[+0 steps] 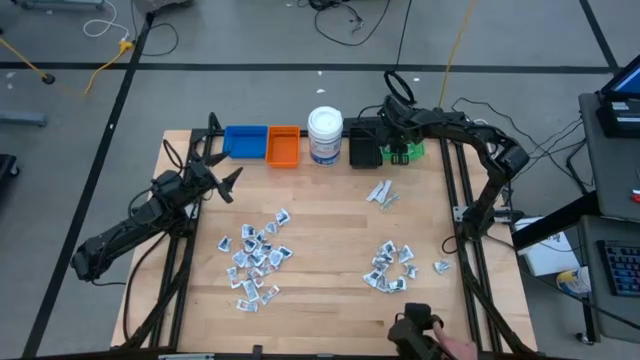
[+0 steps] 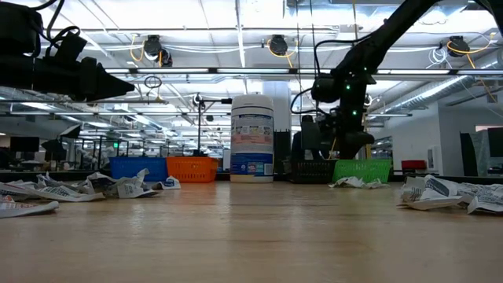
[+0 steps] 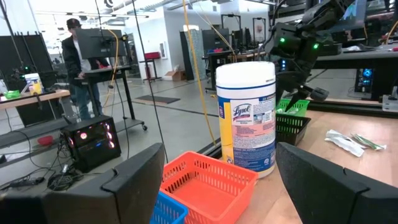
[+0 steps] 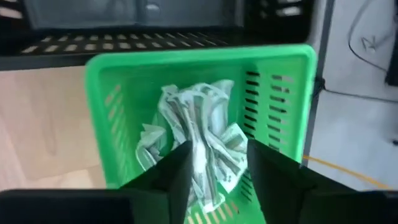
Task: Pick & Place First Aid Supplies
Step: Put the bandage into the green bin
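The first aid supplies are small white and silvery packets. They lie on the wooden table in one heap at the left, another at the right and a few loose ones. Several crumpled packets lie inside the green bin at the table's far right. My right gripper hangs over that bin, slanting down, its fingers apart, with the top packets showing between them. My left gripper is open and level at the table's left, touching nothing. My right gripper comes from above at a slant, and its fingers stand on either side of the crumpled packets' near part in the green bin. The packets rest in the bin. Whether the fingers touch them, I cannot tell.
Along the far edge stand a blue bin, an orange bin, a white jar with a blue label and a black bin. A person's hand with a dark object shows at the near edge. Bare wood lies between the heaps.
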Robot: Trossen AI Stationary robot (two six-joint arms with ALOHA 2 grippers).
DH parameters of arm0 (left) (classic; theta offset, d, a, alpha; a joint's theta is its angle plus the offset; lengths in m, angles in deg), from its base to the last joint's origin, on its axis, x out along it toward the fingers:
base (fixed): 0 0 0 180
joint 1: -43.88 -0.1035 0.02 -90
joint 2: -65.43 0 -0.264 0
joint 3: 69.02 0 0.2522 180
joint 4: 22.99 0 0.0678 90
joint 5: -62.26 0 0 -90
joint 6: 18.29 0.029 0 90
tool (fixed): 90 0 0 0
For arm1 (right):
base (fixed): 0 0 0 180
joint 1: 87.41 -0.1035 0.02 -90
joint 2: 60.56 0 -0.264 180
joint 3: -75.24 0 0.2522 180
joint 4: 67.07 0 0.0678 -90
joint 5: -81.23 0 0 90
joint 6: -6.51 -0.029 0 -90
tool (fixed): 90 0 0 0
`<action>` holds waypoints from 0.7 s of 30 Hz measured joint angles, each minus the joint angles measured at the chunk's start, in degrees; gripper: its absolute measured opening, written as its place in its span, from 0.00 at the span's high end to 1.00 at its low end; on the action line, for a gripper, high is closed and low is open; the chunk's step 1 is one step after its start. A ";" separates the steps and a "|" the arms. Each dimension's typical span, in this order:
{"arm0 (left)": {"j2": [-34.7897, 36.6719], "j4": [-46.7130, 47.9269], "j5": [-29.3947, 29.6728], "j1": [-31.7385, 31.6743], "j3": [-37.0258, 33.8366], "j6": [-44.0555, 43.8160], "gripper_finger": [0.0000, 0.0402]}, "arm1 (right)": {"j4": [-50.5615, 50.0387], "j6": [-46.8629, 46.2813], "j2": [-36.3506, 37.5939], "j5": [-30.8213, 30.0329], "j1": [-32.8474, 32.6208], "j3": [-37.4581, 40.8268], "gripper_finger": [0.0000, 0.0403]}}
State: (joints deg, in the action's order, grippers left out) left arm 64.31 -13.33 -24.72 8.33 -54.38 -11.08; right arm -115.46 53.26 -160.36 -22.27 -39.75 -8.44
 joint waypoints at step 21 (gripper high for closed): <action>-0.01 0.02 -0.01 0.00 0.01 0.00 0.23 | -17.65 -0.90 13.08 17.54 -5.15 0.04 0.65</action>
State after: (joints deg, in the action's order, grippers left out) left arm 64.30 -13.31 -24.73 8.33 -54.37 -11.08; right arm -133.12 52.35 -147.28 -4.72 -44.90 -8.40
